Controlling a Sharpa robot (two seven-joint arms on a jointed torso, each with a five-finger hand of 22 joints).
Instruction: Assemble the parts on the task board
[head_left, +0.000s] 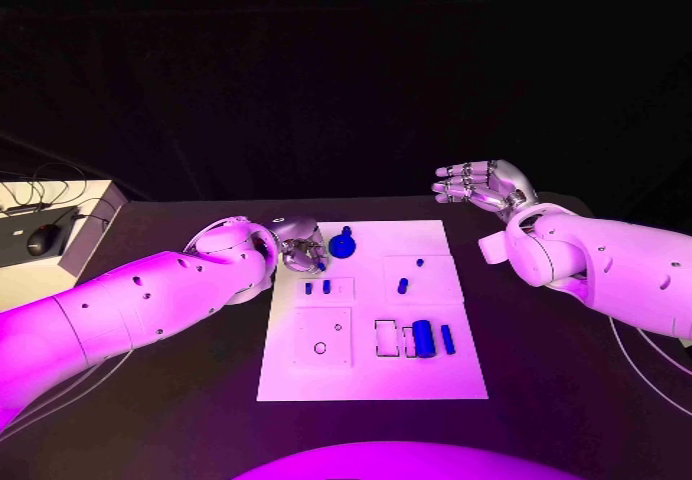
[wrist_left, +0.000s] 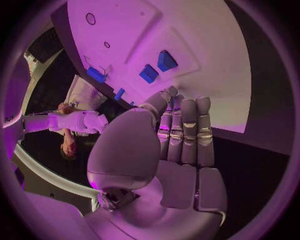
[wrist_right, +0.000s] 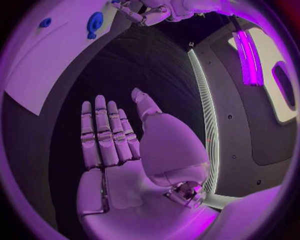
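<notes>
The white task board (head_left: 369, 382) lies in the middle of the black table. A round blue part (head_left: 342, 244) stands near its far edge, several small blue parts (head_left: 327, 287) sit mid-board, and two longer blue parts (head_left: 423, 337) lie towards the front right. My left hand (head_left: 299, 243) hovers over the board's far left corner, just beside the round part. Its fingers (wrist_left: 187, 132) are curled and hold a small blue part, with two blue parts (wrist_left: 149, 73) just past the fingertips. My right hand (head_left: 483, 185) is raised off the board at the back right, and its fingers (wrist_right: 103, 132) are spread and empty.
A white box (head_left: 84, 205) with a black mouse (head_left: 43, 238) and cables stands at the table's far left. In the right wrist view the board's corner (wrist_right: 50, 60) with the round blue part (wrist_right: 94, 22) lies beyond the open palm, and bare black table lies under that hand.
</notes>
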